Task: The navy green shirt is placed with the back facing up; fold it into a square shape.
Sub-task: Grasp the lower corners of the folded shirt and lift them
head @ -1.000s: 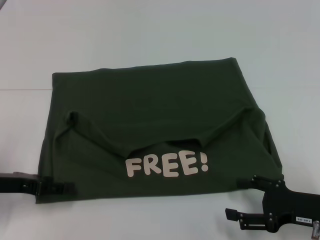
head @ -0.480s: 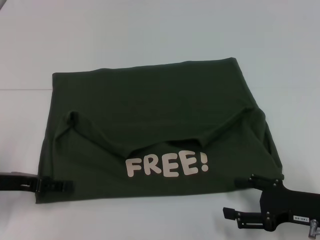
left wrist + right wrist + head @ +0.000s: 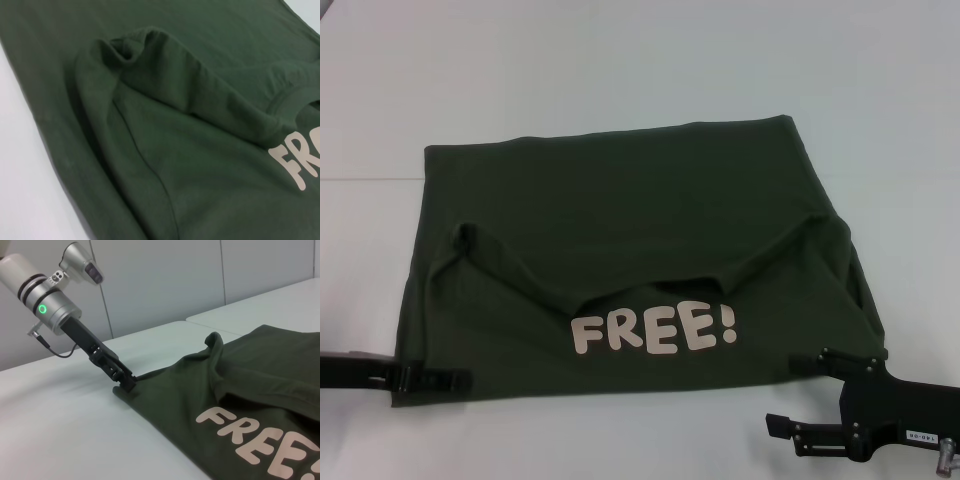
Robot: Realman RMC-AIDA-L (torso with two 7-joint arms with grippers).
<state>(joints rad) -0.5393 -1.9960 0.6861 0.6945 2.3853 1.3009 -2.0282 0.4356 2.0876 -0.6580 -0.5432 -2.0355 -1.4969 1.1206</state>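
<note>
Our left hand (image 3: pixel 455 379) and right hand (image 3: pixel 805 364) are open by the navy green shirt's (image 3: pixel 620 240) near corners; it lies wider than deep, lettering upright toward us.

Flat white table surface (image 3: pixel 620 70) fills the head view, matte, no markings. Faint straight seam (image 3: pixel 365 179) crosses it on the left side, like two panels butted together. In the right wrist view a second white tabletop panel (image 3: pixel 280 302) sits beyond the first, a narrow gap between them. Behind both: pale grey wall panels (image 3: pixel 165 280) with thin vertical joint lines. A thin black cable (image 3: pixel 60 353) hangs in a loop from our left arm.
</note>
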